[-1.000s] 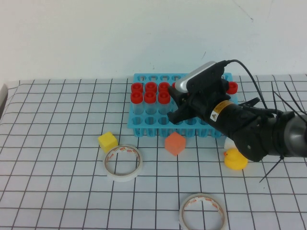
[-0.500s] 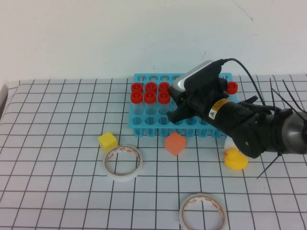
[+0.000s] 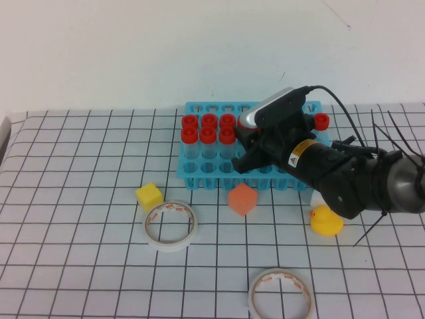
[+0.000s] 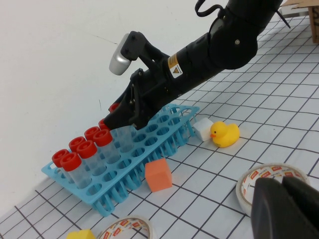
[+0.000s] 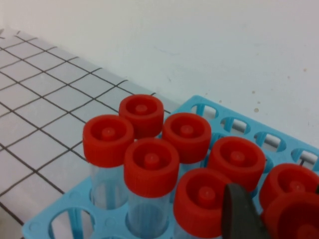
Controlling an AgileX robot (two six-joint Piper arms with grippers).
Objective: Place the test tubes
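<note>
Right gripper (image 4: pixel 121 115) over rack (image 4: pixel 107 199), fingers (image 5: pixel 239 213) gripping a test tube (image 4: pixel 123 139): lower it plumb until seated; left gripper (image 4: pixel 283 185), fingers closed, well clear of rack

We see the rack (image 3: pixel 199 178) at the back of the counter (image 3: pixel 80 199), with test tubes (image 3: pixel 208 126) standing in its left holes. The right tool (image 3: pixel 241 159) is over the rack's middle. Just before the rack lies a cube (image 3: pixel 242 199). Further left, a second cube (image 3: pixel 149 196) sits just beside a tape roll (image 3: pixel 170 226). The duck (image 3: pixel 326 221) sits to the right. A second tape roll (image 3: pixel 280 299) lies nearest us, with the left tool (image 4: pixel 286 209) near it.
</note>
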